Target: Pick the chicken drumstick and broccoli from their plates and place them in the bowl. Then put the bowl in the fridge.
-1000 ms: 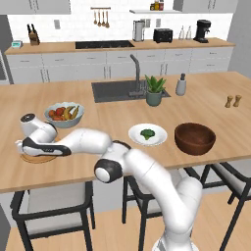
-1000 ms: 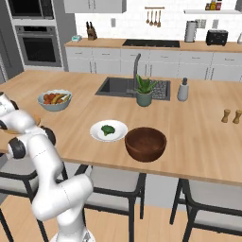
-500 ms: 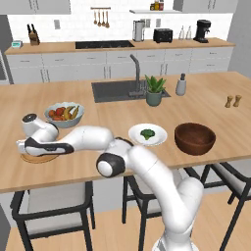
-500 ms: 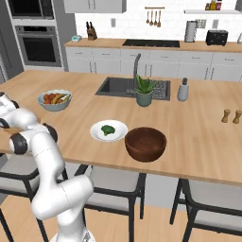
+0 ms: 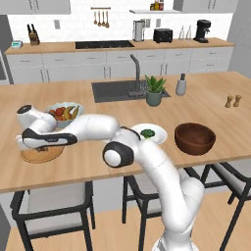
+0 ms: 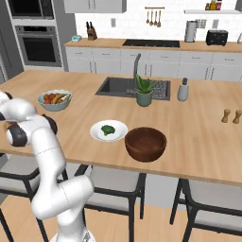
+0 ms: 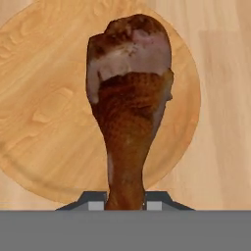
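Observation:
In the hand view the reddish-brown chicken drumstick (image 7: 130, 112) hangs over the light wooden plate (image 7: 44, 112). Its thin bone end sits between my gripper (image 7: 126, 201) fingertips, which are shut on it. In the left base view my gripper (image 5: 43, 147) points down over the wooden plate (image 5: 55, 155) at the island's front left. The broccoli (image 5: 147, 132) (image 6: 108, 129) lies on the white plate (image 5: 160, 138) (image 6: 97, 133) mid-island. The dark wooden bowl (image 5: 194, 138) (image 6: 145, 143) stands to the right of that plate. The fridge is out of view.
A pale blue-grey fruit bowl (image 5: 63, 112) (image 6: 54, 100) stands just behind the wooden plate. A sink (image 5: 117, 90), potted plant (image 5: 154, 90) and soap bottle (image 5: 181, 86) are farther back. Salt and pepper shakers (image 5: 232, 101) stand at the right. Stools line the front edge.
My hand stays over the wooden plate with the drumstick. The arm's elbow has risen and shifted a little to the right.

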### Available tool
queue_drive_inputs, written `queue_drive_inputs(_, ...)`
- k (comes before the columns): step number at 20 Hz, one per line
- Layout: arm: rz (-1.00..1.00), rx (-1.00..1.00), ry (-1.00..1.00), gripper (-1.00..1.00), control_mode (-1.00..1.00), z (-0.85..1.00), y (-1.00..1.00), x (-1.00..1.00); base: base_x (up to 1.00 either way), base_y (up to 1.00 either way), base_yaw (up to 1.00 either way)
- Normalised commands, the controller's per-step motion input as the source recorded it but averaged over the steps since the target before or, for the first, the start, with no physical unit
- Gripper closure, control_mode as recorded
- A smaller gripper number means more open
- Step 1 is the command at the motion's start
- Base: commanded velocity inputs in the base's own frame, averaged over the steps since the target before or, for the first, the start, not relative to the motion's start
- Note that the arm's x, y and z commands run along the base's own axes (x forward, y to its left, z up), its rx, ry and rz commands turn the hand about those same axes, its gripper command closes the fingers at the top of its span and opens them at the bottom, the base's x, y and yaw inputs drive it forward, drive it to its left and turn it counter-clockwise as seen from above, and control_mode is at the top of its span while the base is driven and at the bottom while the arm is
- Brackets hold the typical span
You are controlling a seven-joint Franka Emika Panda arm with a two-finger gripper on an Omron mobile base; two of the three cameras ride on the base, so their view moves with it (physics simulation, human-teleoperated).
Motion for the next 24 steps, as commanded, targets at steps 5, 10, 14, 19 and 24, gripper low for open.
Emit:
queue_drive_inputs(5,-0.05,0.00,0.00,1.00,-1.00,0.37,-0.97,-0.33,0.00,0.00,0.00)
queue_drive_inputs(10,-0.03,0.01,0.00,1.00,-1.00,0.41,-1.00,-0.31,0.00,0.00,0.00)
queue_drive_inputs(14,-0.07,0.02,0.00,1.00,-1.00,0.47,-1.00,-0.36,0.00,0.00,0.00)
queue_drive_inputs(19,-0.04,0.06,0.02,1.00,-1.00,0.52,-1.00,-0.28,0.00,0.00,0.00)
queue_drive_inputs(24,-0.01,0.09,0.10,1.00,-1.00,0.54,-1.00,-0.04,0.00,0.00,0.00)
